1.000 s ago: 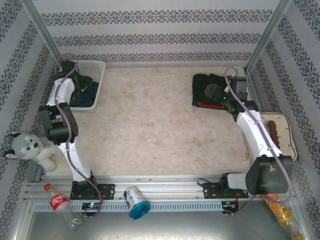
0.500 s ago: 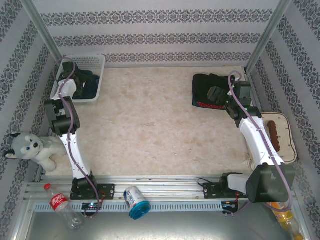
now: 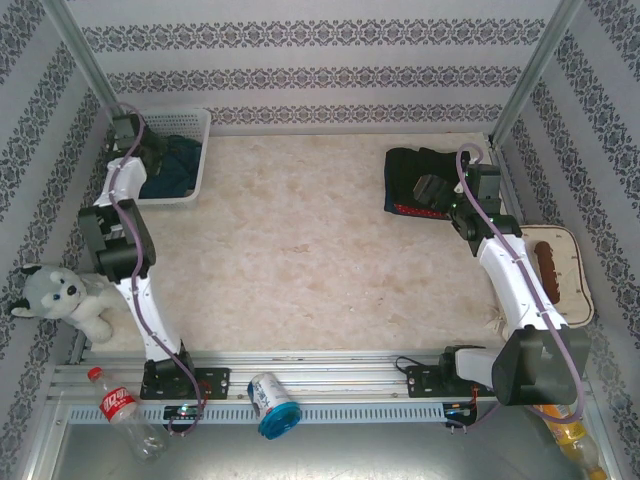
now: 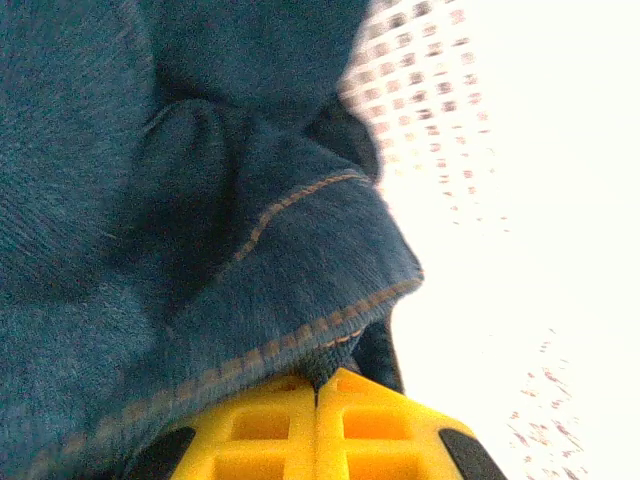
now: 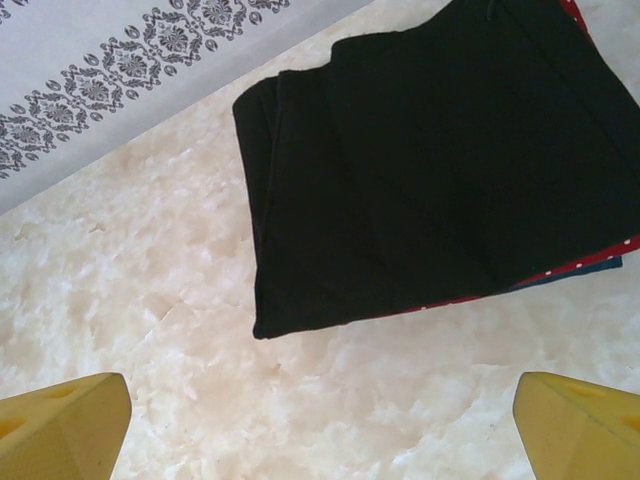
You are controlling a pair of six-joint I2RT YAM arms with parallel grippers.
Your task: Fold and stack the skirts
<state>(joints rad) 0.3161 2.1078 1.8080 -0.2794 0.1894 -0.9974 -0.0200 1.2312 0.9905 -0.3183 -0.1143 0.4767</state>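
Overhead camera: high behind the arm bases, facing down onto the table point(image 3: 300, 270). Left wrist: very close on denim skirt point(image 4: 200, 200). Right wrist: overlooks black skirt point(image 5: 430, 160), shared with overhead.

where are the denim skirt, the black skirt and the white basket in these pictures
denim skirt point(image 4: 200, 260), left wrist view, on the stitched fold
black skirt point(image 5: 430, 170), right wrist view, middle of the folded top
white basket point(image 3: 183, 124), top view, on its far mesh wall
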